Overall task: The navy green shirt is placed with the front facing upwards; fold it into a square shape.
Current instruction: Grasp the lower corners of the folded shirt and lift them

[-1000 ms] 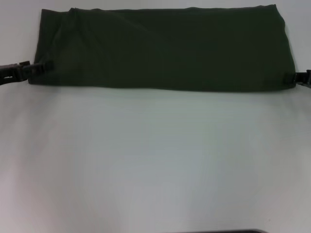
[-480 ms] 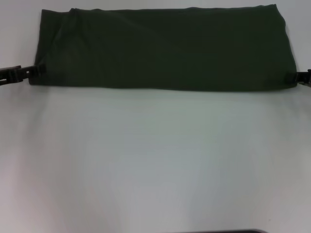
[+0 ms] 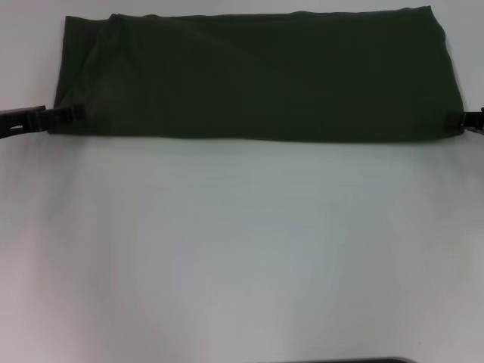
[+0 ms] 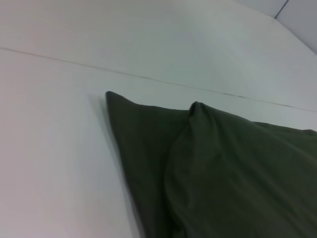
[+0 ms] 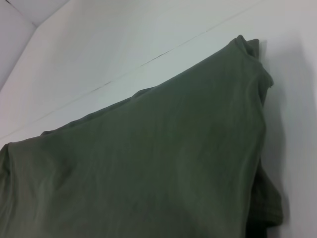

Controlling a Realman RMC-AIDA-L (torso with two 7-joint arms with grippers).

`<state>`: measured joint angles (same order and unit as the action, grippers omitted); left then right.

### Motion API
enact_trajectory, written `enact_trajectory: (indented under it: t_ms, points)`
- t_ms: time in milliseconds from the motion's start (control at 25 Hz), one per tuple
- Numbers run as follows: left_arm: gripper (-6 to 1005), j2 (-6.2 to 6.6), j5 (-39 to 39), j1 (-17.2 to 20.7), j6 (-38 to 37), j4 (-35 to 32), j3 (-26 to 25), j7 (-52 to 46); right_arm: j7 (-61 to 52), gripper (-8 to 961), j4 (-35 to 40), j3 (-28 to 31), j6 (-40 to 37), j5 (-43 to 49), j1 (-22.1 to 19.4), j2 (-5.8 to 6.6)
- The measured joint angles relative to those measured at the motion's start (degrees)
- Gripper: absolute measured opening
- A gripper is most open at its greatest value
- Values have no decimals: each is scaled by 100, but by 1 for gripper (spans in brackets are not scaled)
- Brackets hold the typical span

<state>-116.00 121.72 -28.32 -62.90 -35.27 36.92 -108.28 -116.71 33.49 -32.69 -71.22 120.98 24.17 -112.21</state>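
White table (image 3: 242, 249), matte and plain. A thin seam line (image 4: 148, 77) crosses the table surface in the left wrist view, and it shows again in the right wrist view. Dark object edge (image 3: 340, 361) at the table's near border, unidentifiable.

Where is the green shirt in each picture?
Head view: shirt is a wide folded band across the top, a gripper at each end.
Left wrist view: it fills the lower right.
Right wrist view: it fills the lower left.
Shared landmark: white table.
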Motion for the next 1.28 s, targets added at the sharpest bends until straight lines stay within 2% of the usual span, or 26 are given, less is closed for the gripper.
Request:
enact_trajectory:
  t_ms: [1280]
  points:
    - [903, -26, 299, -163, -152, -31, 128, -105, -3, 11, 0, 0, 20, -14, 9, -2]
